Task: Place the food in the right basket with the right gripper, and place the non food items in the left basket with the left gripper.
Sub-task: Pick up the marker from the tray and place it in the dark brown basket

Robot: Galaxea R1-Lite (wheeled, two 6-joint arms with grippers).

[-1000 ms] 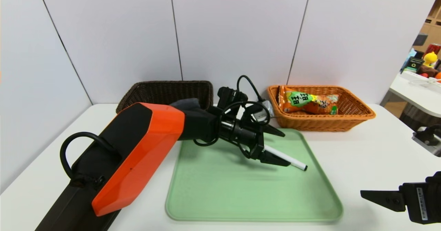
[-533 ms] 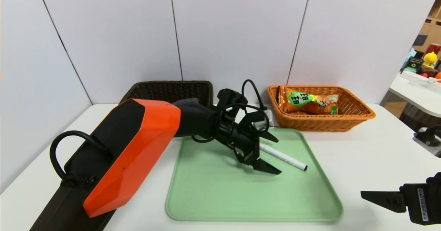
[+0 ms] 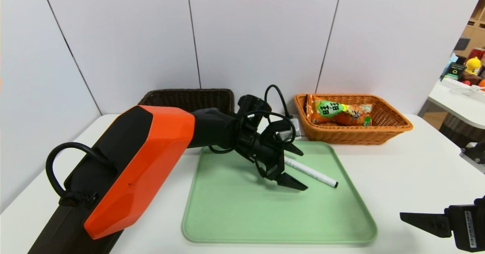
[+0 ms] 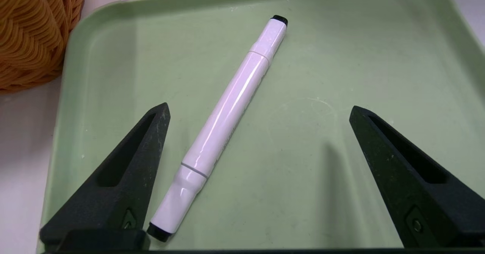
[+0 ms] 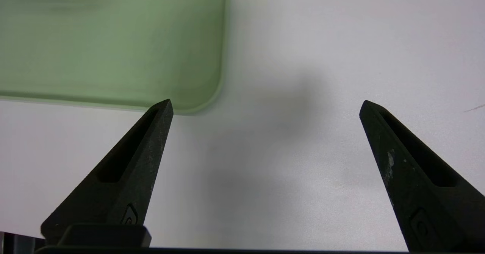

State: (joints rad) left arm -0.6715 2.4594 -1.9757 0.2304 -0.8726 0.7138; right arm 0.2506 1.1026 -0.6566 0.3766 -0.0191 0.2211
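Note:
The white marker lies slantwise on the green tray. My left gripper, on the orange-shelled arm, hovers over the marker's near end and is open. In the left wrist view the marker lies between the spread fingers of the left gripper, close to one finger and untouched. The orange snack bag rests inside the orange-tan basket. A bit of dark grey cloth shows at the dark brown basket, mostly hidden by the arm. My right gripper is open and empty above the bare table at the front right.
A white wrist camera with a black cable is mounted on the left gripper. The tray's corner lies near the right gripper. A second table with clutter stands at the far right. Wall panels close the back.
The left gripper has drawn back to the left along the marker, so more of the marker shows beyond it. The marker has not moved. The right gripper has sunk slightly.

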